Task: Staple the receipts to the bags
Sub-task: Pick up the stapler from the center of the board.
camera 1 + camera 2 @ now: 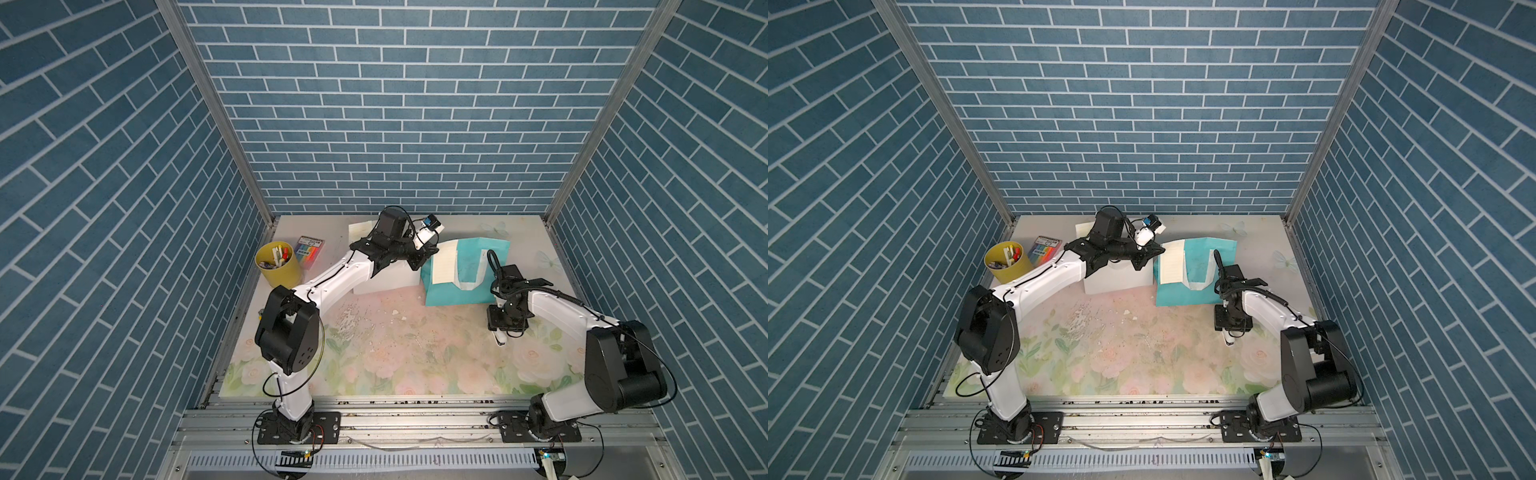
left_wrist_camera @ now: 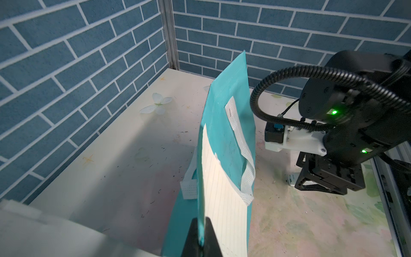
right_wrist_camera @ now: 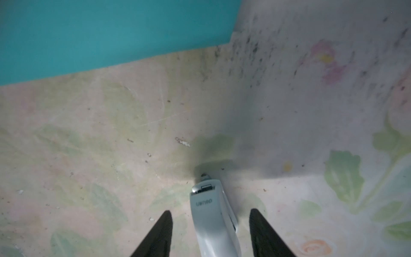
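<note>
The teal bag (image 1: pixel 469 286) (image 1: pixel 1196 291) lies at the middle right of the table, with a cream receipt (image 1: pixel 444 264) (image 2: pixel 222 200) on its left part. My left gripper (image 1: pixel 424 259) (image 2: pixel 201 235) is shut on the teal bag's (image 2: pixel 224 124) left edge. I cannot tell whether the receipt is pinched with it. The white bag (image 1: pixel 386 282) lies mostly under the left arm, and a cream slip's corner (image 1: pixel 359 230) shows behind it. My right gripper (image 1: pixel 500 334) (image 3: pixel 210 211) stands open around the small white stapler (image 3: pixel 213 218) (image 1: pixel 1228 340). There is a gap on each side of the stapler.
A yellow pen cup (image 1: pixel 278 264) and a pack of coloured markers (image 1: pixel 309 247) stand at the back left. Small scraps and specks lie on the floral table top (image 1: pixel 374 357). Brick-patterned walls close in three sides.
</note>
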